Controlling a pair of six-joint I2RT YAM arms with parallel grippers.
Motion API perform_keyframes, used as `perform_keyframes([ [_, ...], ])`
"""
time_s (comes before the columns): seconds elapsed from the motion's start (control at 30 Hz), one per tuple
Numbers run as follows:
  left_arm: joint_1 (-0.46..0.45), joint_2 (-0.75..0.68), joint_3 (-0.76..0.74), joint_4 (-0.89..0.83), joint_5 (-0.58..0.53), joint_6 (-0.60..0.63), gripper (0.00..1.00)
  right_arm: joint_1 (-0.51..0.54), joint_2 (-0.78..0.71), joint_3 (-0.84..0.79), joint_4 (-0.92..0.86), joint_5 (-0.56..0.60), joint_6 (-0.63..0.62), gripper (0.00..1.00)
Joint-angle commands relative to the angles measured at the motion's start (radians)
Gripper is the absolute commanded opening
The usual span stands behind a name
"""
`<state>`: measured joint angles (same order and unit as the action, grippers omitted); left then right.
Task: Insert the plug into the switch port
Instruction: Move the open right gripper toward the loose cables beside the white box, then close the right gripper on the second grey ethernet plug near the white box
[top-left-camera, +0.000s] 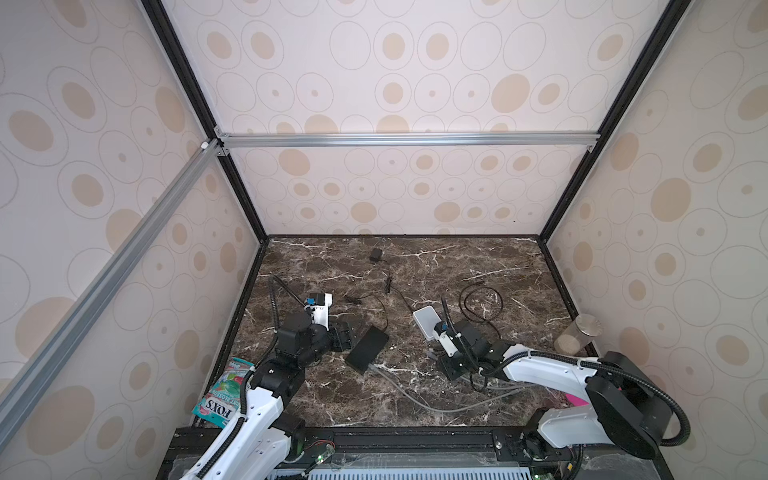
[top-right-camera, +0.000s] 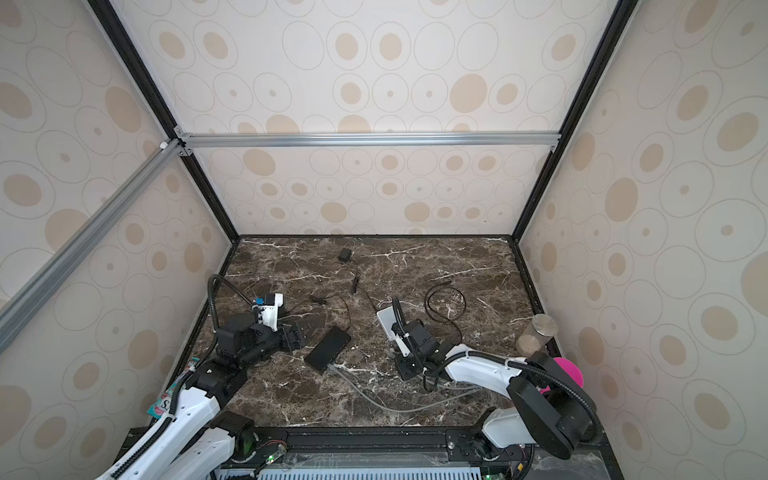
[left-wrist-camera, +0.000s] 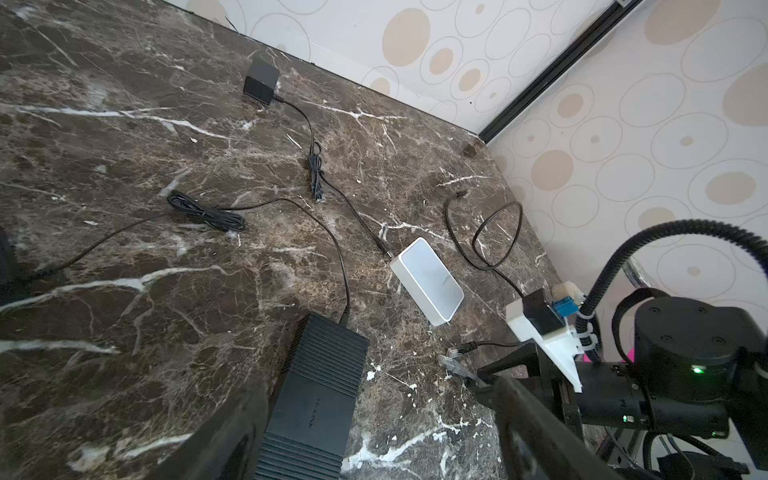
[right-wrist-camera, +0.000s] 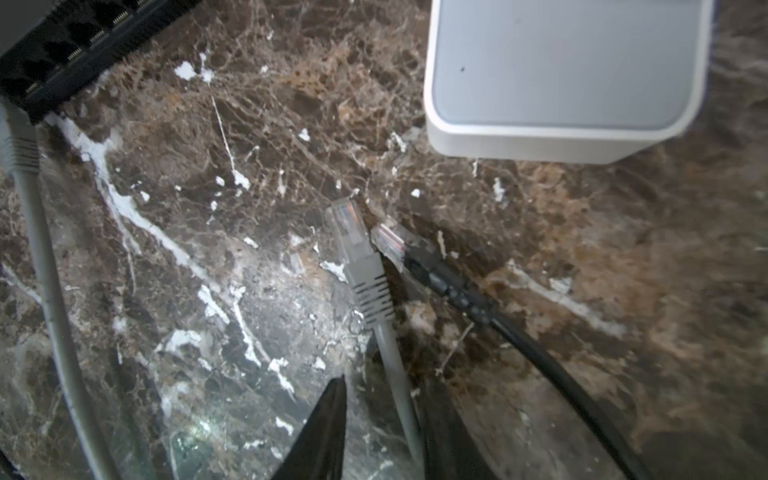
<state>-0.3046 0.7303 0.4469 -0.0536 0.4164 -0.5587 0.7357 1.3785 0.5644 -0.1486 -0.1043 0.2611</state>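
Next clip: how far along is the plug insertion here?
Done: right gripper placed, jaws either side of the gray cable behind the loose gray plug. In hand: the grab; jaws not yet clamped. To do: lifting the plug, which lies on the table by the white switch, and seating it in a port. The open left gripper hovers beside the black switch.

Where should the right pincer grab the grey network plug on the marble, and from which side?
Take the ribbed grey boot behind the clear plug, squeezing its two sides, coming from above on the cable end. The black lead's plug crowds the tip, so likely less room there.
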Motion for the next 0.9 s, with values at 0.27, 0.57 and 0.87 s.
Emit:
perform_keyframes([
  [0.27, -0.001, -0.017, 0.001, 0.03, 0.019, -0.007, 0.85, -0.054, 0.066, 0.006, 0.111, -0.107, -0.005, 0.37],
  [0.57, 0.0, -0.021, 0.001, 0.031, 0.024, -0.008, 0.85, -0.083, 0.138, 0.031, 0.12, -0.198, -0.02, 0.35],
  [0.87, -0.001, -0.025, 0.004, 0.026, 0.029, -0.007, 0.85, -0.083, 0.132, 0.012, 0.127, -0.22, -0.025, 0.34],
])
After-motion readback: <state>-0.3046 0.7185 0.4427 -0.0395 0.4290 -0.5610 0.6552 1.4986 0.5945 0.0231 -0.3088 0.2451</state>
